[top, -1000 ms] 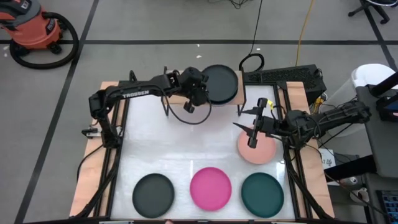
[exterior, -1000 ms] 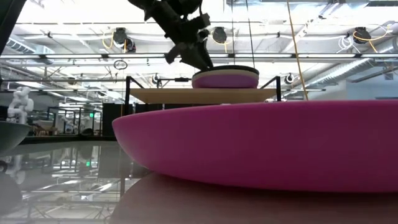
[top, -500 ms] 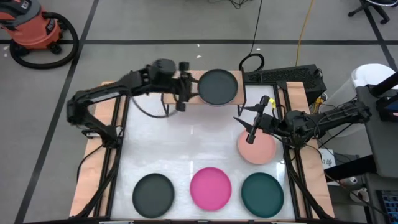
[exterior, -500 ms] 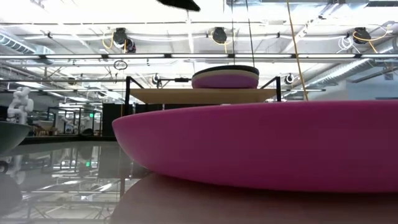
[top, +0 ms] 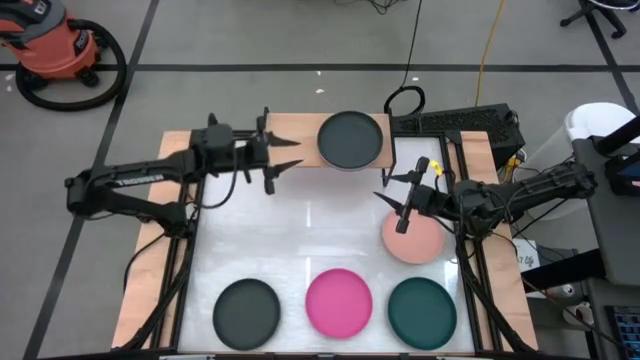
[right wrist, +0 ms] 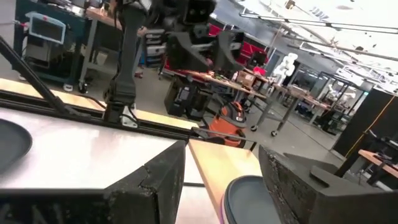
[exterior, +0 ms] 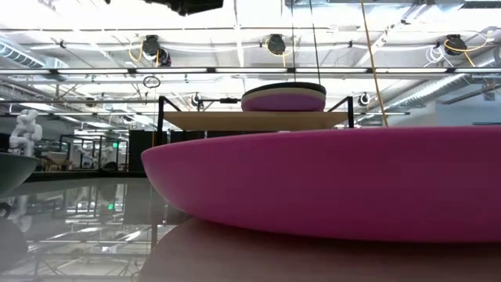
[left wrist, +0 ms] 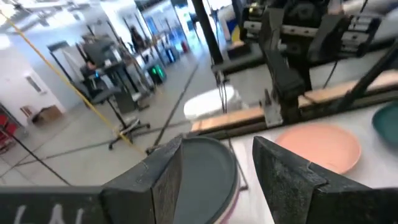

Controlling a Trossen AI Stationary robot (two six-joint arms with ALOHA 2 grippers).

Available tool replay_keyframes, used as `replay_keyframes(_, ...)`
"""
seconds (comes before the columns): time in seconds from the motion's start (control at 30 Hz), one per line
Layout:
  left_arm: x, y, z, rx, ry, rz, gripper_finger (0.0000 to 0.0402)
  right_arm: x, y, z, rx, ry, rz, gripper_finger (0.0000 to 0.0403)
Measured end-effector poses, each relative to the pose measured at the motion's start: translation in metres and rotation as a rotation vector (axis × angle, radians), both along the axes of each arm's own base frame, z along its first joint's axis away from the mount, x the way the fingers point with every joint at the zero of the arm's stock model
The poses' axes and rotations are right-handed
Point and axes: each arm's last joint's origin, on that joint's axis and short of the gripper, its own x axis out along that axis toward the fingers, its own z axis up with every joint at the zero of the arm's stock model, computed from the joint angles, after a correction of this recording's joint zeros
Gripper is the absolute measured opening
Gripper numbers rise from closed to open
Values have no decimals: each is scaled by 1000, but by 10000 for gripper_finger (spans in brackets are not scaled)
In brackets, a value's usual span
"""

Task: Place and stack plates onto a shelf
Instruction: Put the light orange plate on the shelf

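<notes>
The shelf (top: 300, 140) stands at the table's far edge, its wooden top bearing a stack of plates (exterior: 283, 96): a dark plate (top: 350, 140) over a beige and a purple one. A salmon plate (top: 415, 240) lies right of centre. Dark grey (top: 247, 312), hot pink (top: 338, 302) and teal (top: 421, 312) plates lie in a row at the near edge. My left gripper (top: 283, 155) is open over the shelf's left end, pointing at the stack (left wrist: 208, 174). My right gripper (top: 388, 190) is open, hovering by the salmon plate's far-left rim.
The shelf's black legs (top: 268, 175) stand just beside my left gripper. The shelf's left half (right wrist: 217, 158) is bare wood. White tabletop (top: 300, 235) lies open between the shelf and the near row. Black frame rails (top: 185, 260) run along both table sides.
My left gripper has drawn back from the stack's left rim toward the table's left edge, risen out of the low view, and turned level along the shelf. The dark plate stays on top of the stack. My right arm has shifted slightly.
</notes>
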Motion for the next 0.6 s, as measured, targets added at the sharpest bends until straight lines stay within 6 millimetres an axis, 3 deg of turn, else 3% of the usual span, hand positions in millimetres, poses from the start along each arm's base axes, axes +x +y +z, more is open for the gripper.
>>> replay_keyframes(0.27,-10,-6,-34,-55,-126,-12,200,8,-13,-5,12,27,-71,187)
replay_keyframes(0.6,-10,-6,-42,-84,-118,-10,200,24,-21,-44,155,279,-38,187)
